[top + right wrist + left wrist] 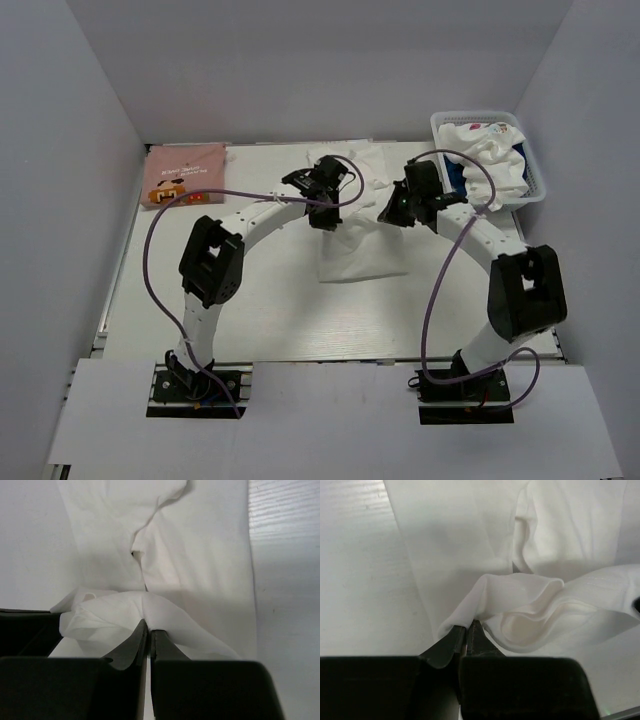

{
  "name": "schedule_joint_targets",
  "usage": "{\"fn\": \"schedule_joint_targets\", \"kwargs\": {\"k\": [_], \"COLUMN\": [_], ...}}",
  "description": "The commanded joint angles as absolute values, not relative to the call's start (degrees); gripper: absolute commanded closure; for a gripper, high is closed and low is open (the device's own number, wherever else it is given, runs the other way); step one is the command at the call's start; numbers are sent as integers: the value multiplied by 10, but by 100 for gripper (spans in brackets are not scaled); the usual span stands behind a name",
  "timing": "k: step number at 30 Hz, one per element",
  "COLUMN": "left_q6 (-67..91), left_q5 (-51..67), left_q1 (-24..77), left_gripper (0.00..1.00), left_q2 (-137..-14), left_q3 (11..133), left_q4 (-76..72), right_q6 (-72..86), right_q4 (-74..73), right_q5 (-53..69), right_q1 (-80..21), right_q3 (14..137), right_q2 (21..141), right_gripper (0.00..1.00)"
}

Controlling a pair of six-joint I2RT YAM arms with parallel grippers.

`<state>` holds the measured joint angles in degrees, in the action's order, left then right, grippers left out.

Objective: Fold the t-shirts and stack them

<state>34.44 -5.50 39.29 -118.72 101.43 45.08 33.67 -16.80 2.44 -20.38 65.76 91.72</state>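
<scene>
Left wrist: left tool [467, 630] pinching soft rumpled fold of white t-shirt [465, 545]; right tool [149, 629] pinching same smooth cloth.

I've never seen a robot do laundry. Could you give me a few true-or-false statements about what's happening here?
1. The left tool and the right tool each pinch the plain white t-shirt. True.
2. The pink t-shirt lies in the basket. False: it lies folded on the table, far left.
3. A marked white t-shirt sits in the basket. True.
4. The plain white t-shirt hangs clear of the table. False: most of it rests there.
</scene>
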Motion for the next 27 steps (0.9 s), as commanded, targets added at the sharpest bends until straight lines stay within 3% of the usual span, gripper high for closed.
{"fn": "schedule_joint_targets", "kwargs": {"k": [1,10,11,12,13,14,15,16,18,21,27], "left_q6": [323,339,339,339,339,339,347,353,361,367,355], "left_q5": [-38,-2,-2,-2,-2,4,4,-2,-2,-2,11], "left_q1": [374,335,335,329,329,316,310,304,284,272,277], "left_gripper": [100,97,82,72,64,57,42,33,13,0,0], "left_q2": [-1206,-1248,-1253,-1259,-1266,-1272,-1288,-1295,-1296,-1262,-1151], "left_q3": [1048,1071,1071,1080,1085,1105,1120,1154,1172,1138,982], "left_q4": [453,415,415,415,408,408,408,421,436,415,378], "right_q6": [331,330,331,333,331,332,330,328,323,306,297], "right_q4": [-146,-151,-150,-151,-149,-141,-134,-135,-154,-150,-134], "right_q5": [18,38,44,47,49,50,51,54,48,54,60], "right_q1": [-196,-181,-180,-177,-174,-172,-170,-167,-163,-164,-163], "right_q3": [698,772,780,787,792,804,820,830,875,869,683], "right_q2": [955,1074,1081,1086,1092,1109,1113,1130,1132,1108,992], "right_gripper": [100,100,90,78,53,42,35,10,10,10,10]}}
